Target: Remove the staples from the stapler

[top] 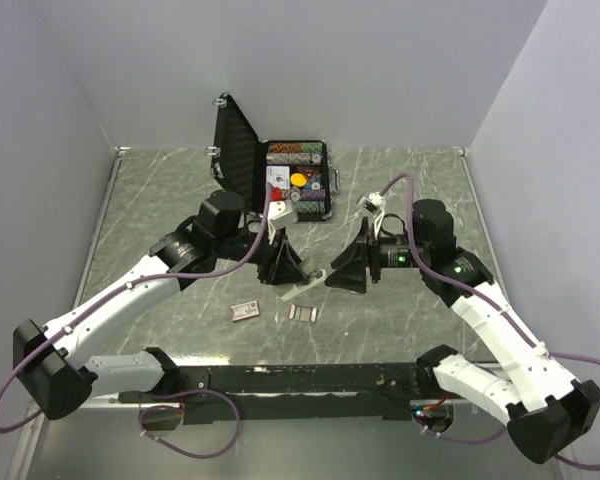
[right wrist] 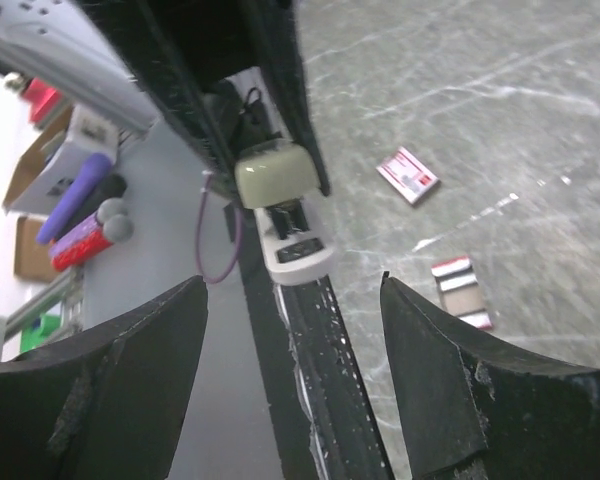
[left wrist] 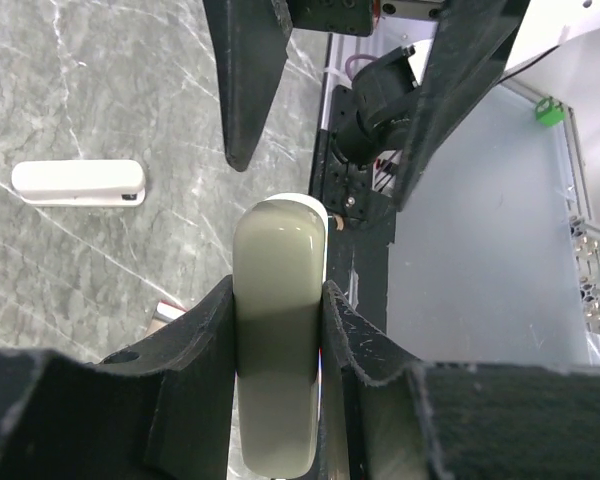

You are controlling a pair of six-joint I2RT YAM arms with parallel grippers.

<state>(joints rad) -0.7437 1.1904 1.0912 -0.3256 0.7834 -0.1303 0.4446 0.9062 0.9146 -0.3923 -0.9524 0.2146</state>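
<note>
- A grey marbled table (top: 160,200) sits between plain white walls.
- The staples (top: 303,312) lie on it in a small box with white and red ends. They are on the near side of the gap between your two sets of fingers and touch neither.
- Your left gripper (left wrist: 277,295) is clamped on the pale green stapler (left wrist: 277,400), with one finger on each flank.
- Your right gripper (right wrist: 290,285) is spread wide and holds nothing. It faces the stapler, with its fingertips clear of it.
- A reddish-pink box (top: 245,310) lies near the staples, to the left of your left fingers.
</note>
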